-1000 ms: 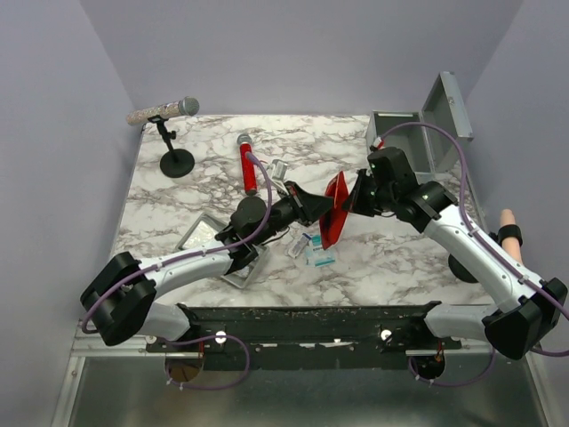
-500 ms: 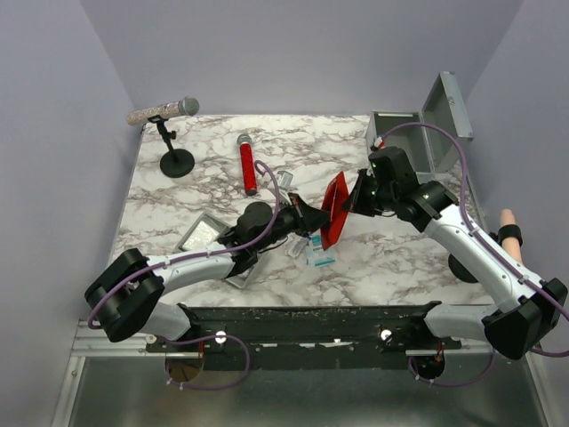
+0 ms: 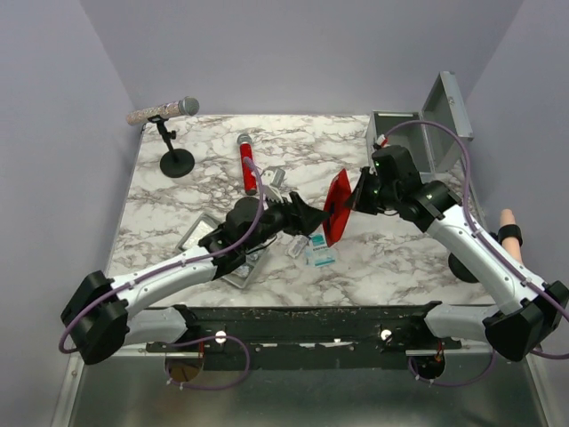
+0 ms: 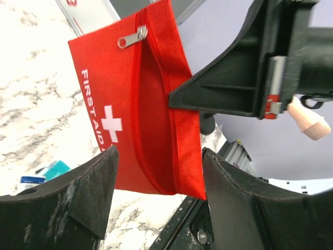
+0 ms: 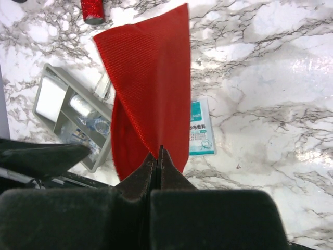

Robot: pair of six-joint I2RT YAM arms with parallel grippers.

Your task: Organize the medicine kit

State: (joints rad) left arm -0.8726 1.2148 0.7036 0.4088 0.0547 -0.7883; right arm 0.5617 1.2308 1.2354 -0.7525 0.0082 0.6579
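- The shallow grey tray (image 3: 197, 233) of small supplies lies left of centre near the front edge, partly under the left arm.
- The left gripper (image 4: 159, 153) has its jaws wide apart. The lower end of the pouch sits between them, but we see neither pad pressing the fabric, so it grips nothing.
- The red first-aid pouch (image 5: 151, 78) hangs in the air over the middle of the table, above the loose packets (image 3: 318, 254).
- The right gripper (image 5: 157, 151) is clamped tight on one edge of the pouch and alone carries it.
- The medicine kit (image 3: 391, 118) stands at the far right corner with its lid (image 3: 449, 107) tipped back, well apart from the pouch. We cannot make out what is inside.
- We judge the step in hand to be opening the held pouch so that supplies can go in. The left arm first needs to back clear. The right arm then keeps holding the pouch up over the table while the left arm reaches down to the small supplies. With only an edge pinched, the pouch may swing.
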